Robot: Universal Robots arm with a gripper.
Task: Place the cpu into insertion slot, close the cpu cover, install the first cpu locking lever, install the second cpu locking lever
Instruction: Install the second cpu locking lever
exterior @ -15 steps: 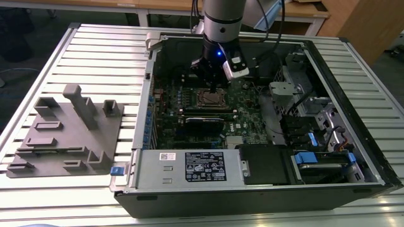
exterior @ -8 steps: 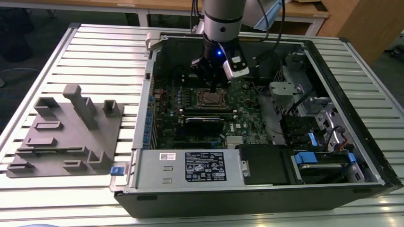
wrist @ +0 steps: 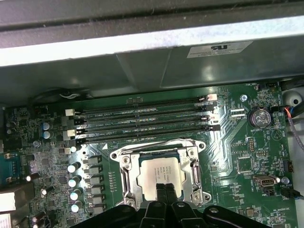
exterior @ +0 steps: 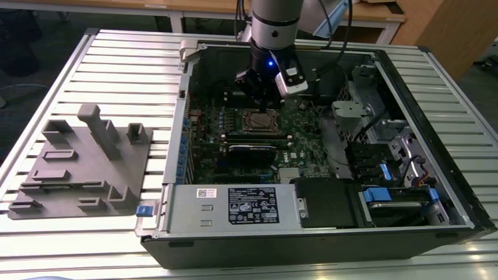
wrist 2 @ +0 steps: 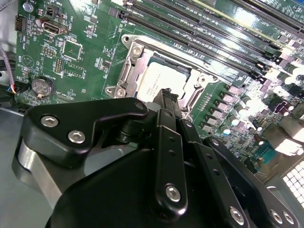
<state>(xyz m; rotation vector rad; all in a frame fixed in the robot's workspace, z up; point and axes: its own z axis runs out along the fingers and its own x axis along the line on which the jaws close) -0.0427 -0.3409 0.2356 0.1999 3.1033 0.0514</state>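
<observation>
The chip (wrist: 160, 175) lies flat in the socket (wrist: 124, 176) on the green board (wrist: 237, 137), its pale metal top facing up and out of the open computer case (exterior: 435, 192). It is square, so it has no real long axis; its edges run parallel to the socket rim and to the long black slots (wrist: 142, 124) just beside the socket. In the exterior view the socket sits toward the far side of the board, away from the grey box with the label at the near edge of the case.

A bright metal frame (wrist 2: 130, 64) surrounds the chip in both wrist views. It seems to be the cover already lying down over the chip's edges, though I am not sure that it is fully pressed or locked.

The gripper (wrist 2: 167, 97) hangs directly over the socket, because the work here needs a straight approach from above. Its two black fingers (wrist: 159, 192) stand together, or almost together, with nothing between them, and their tips are just above the near edge of the chip. Whether they touch it I cannot tell.
</observation>
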